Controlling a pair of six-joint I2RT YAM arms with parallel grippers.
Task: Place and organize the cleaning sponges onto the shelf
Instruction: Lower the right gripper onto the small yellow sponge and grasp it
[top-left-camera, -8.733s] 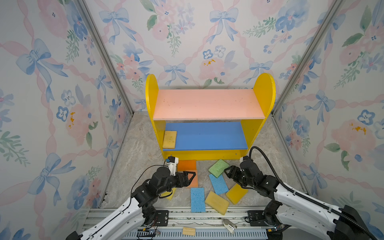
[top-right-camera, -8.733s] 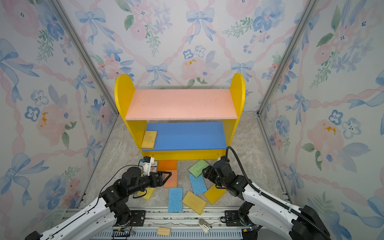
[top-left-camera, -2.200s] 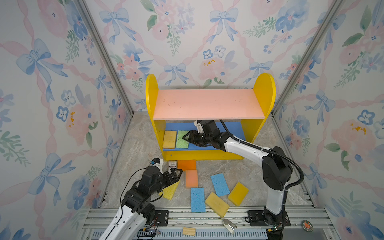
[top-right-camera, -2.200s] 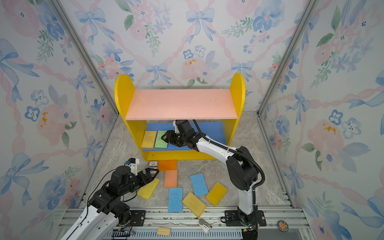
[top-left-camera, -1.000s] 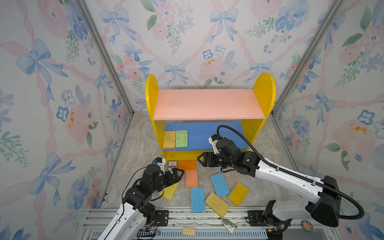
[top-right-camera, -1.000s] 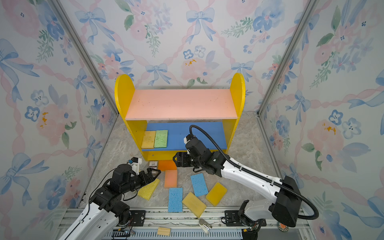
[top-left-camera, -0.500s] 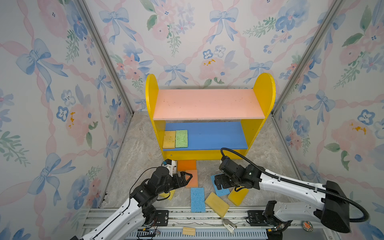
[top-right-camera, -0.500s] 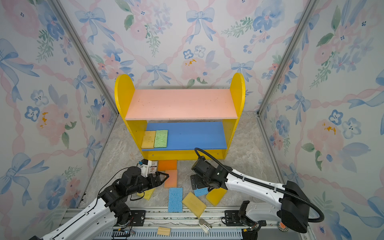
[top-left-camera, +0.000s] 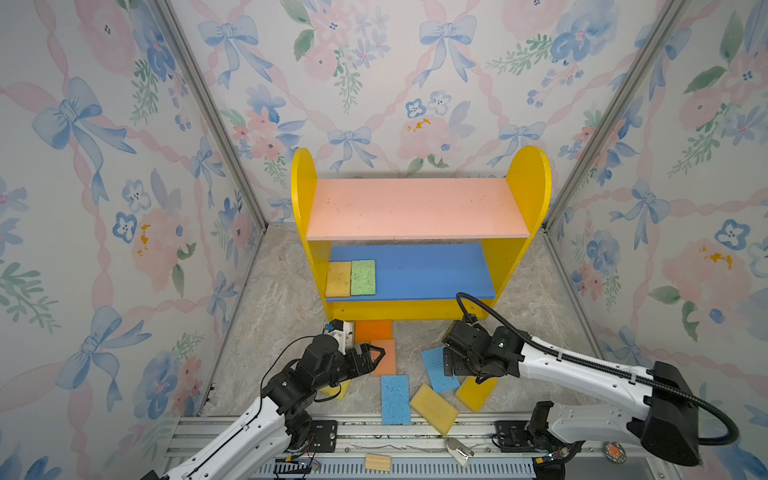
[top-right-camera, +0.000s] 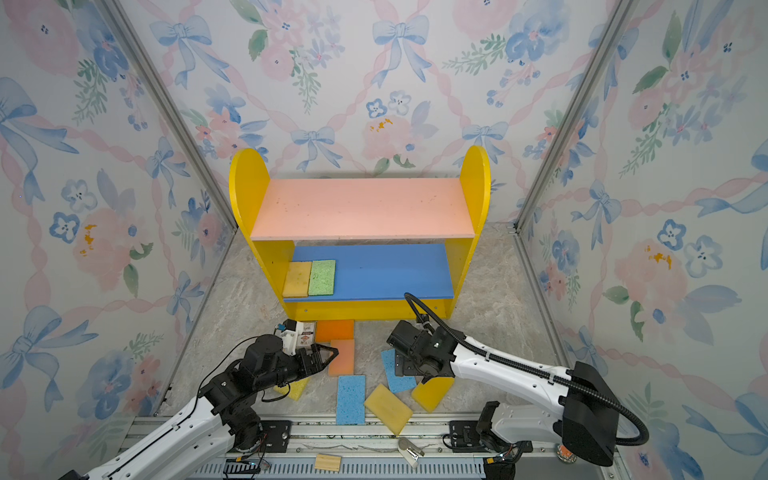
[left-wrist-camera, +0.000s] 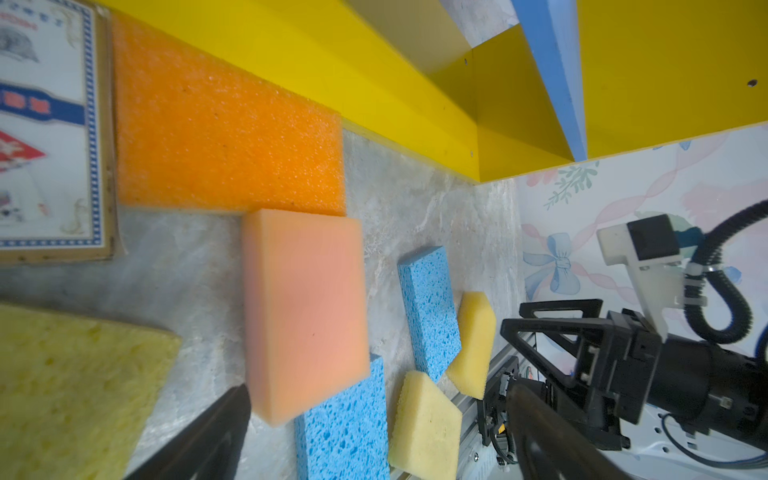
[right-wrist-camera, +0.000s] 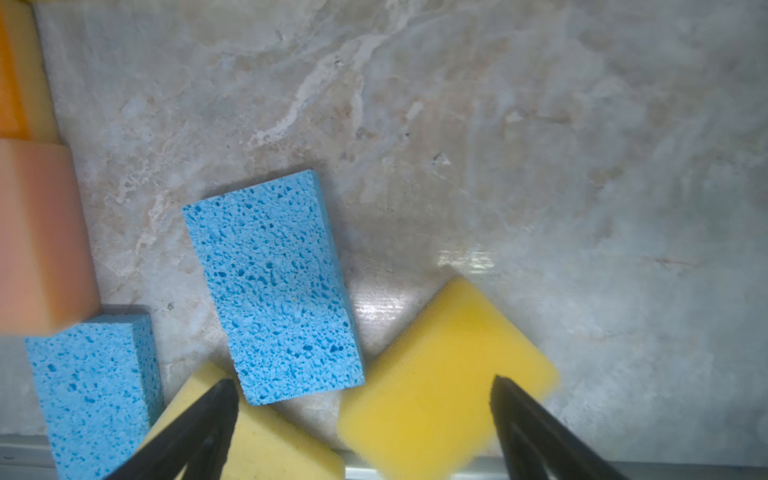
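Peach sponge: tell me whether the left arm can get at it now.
Probably yes. The left gripper hangs open right at the peach sponge; nothing lies on it or stands between them.

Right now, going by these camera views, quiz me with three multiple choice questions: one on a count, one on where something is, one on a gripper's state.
1. How many blue sponges lie on the floor? A one. B two. C four.
2. Where is the green sponge? A on the pink upper board. B on the floor. C on the blue lower board of the shelf.
3. The right gripper is: A open and empty. B shut on the yellow sponge. C shut and empty.
Answers: 1 B, two blue blocks show in both top views. 2 C, it lies beside the mustard sponge; the pink upper board is bare. 3 A, its fingers stand apart above the yellow sponge, gripping nothing.
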